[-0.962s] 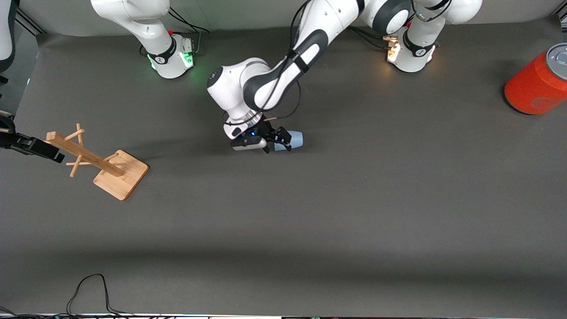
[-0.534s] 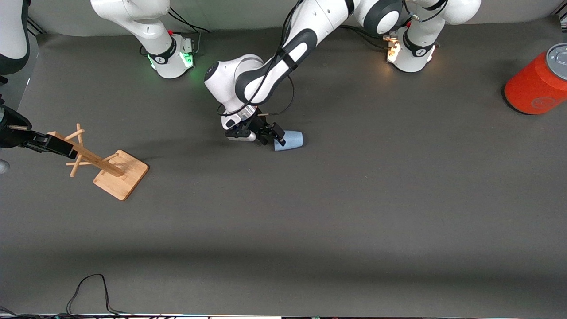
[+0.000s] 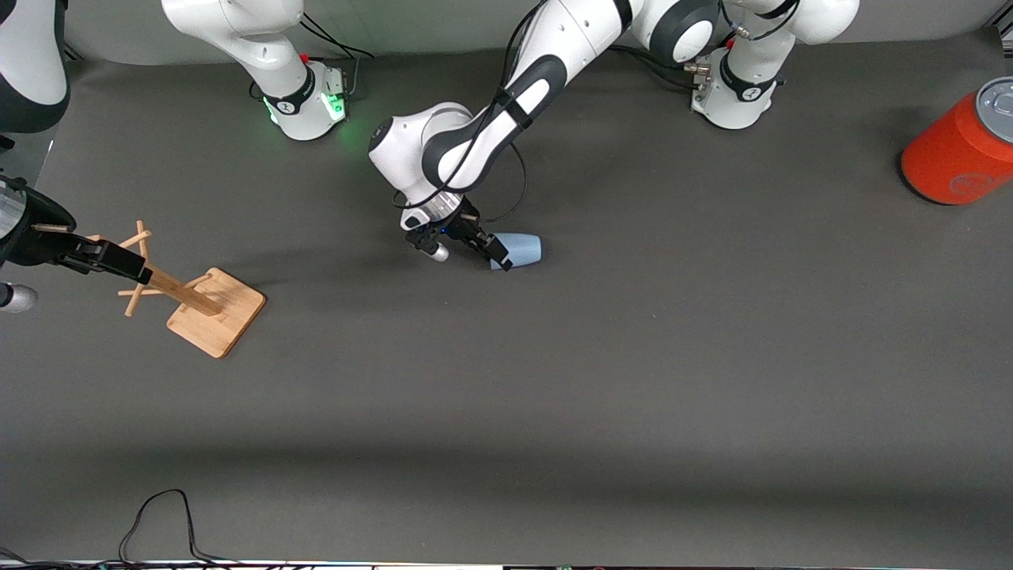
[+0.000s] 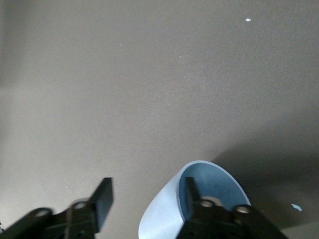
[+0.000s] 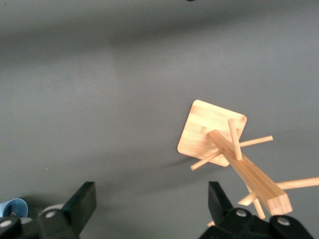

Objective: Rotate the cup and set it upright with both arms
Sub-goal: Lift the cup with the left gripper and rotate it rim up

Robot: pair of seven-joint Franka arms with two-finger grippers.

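The light-blue cup (image 3: 522, 250) lies on its side on the grey table, its mouth toward the right arm's end. My left gripper (image 3: 484, 248) is low at that mouth and open. In the left wrist view one finger (image 4: 190, 191) sits inside the cup (image 4: 164, 214) and the other finger (image 4: 103, 195) is outside, with the cup's wall between them, not squeezed. My right gripper (image 3: 133, 269) is open and empty in the air over the wooden rack (image 3: 190, 297). In the right wrist view the gripper (image 5: 151, 193) looks down on the rack (image 5: 234, 154), and the cup (image 5: 12, 206) shows at the edge.
A large orange-red can (image 3: 961, 146) with a grey lid stands at the left arm's end of the table. A black cable (image 3: 158, 514) lies at the table's front edge. The wooden rack stands on its square base at the right arm's end.
The left wrist has turned at the cup's mouth and its gripper now shows narrower; the cup has not moved. The right gripper has moved in over the wooden rack.
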